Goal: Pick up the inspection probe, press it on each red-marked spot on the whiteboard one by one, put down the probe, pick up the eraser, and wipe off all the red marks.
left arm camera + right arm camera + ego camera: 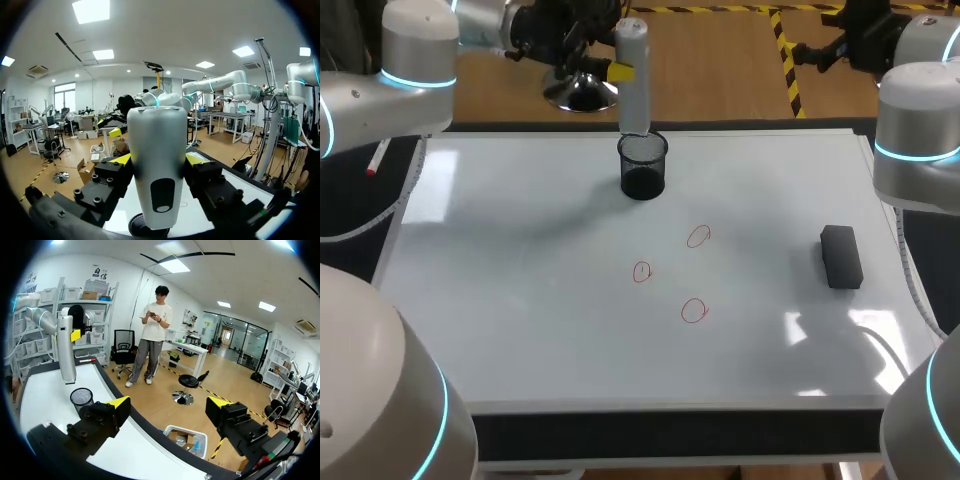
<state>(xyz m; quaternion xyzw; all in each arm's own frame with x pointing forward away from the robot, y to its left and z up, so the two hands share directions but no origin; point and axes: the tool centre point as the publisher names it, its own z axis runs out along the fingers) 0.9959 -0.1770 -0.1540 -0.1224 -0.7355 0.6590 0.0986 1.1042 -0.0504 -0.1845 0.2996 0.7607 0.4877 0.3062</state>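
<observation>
My left gripper is shut on the grey cylindrical inspection probe and holds it upright, its lower end at the mouth of a black mesh cup. In the left wrist view the probe fills the gap between the yellow fingertips. Three red circles are drawn near the middle of the whiteboard. The black eraser lies at the board's right. My right gripper is open and empty, off the board's far right edge, looking across at the probe and cup.
A red-capped marker lies off the board's left edge. My right arm's white links stand over the board's right side, close to the eraser. The mesh cup stands at the board's far middle.
</observation>
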